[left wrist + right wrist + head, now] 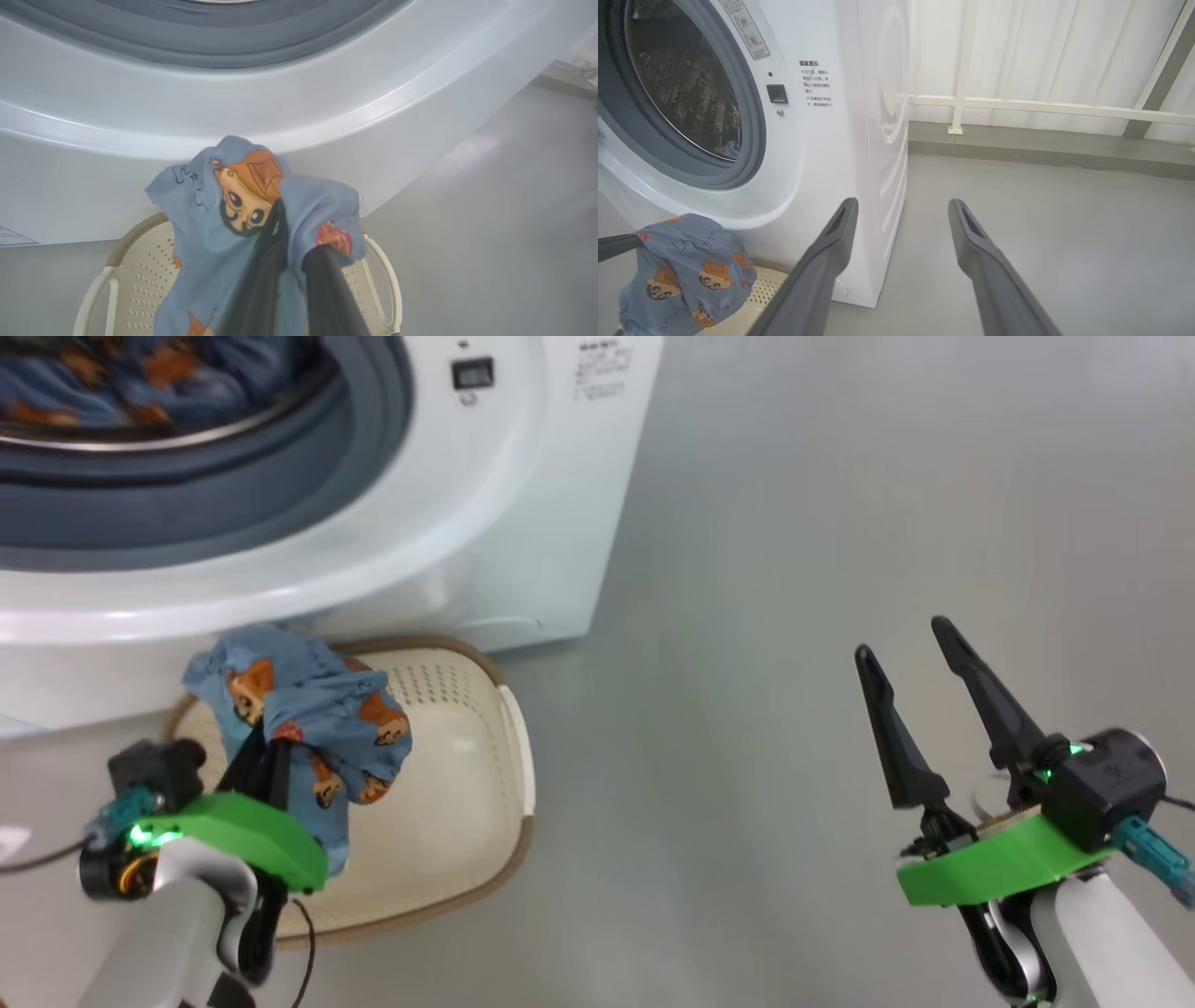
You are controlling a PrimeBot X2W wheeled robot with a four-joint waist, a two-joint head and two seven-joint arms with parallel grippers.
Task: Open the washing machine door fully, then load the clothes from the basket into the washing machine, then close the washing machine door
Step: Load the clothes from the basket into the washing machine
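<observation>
White washing machine [523, 523] stands with opening uncovered, one bear-print garment [140, 383] inside drum [682, 84]. Cream basket [457, 803] on floor [794, 569] just before it. Above basket hangs second garment [317, 709], pinched in left hand [264, 747]. Well apart, right hand [901, 639] spread wide, empty.

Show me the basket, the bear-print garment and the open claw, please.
basket [448, 686]: head view, on its perforated back wall.
bear-print garment [313, 709]: head view, on the bunched blue fabric.
right claw [901, 639]: head view, midway between its two spread fingertips.
</observation>
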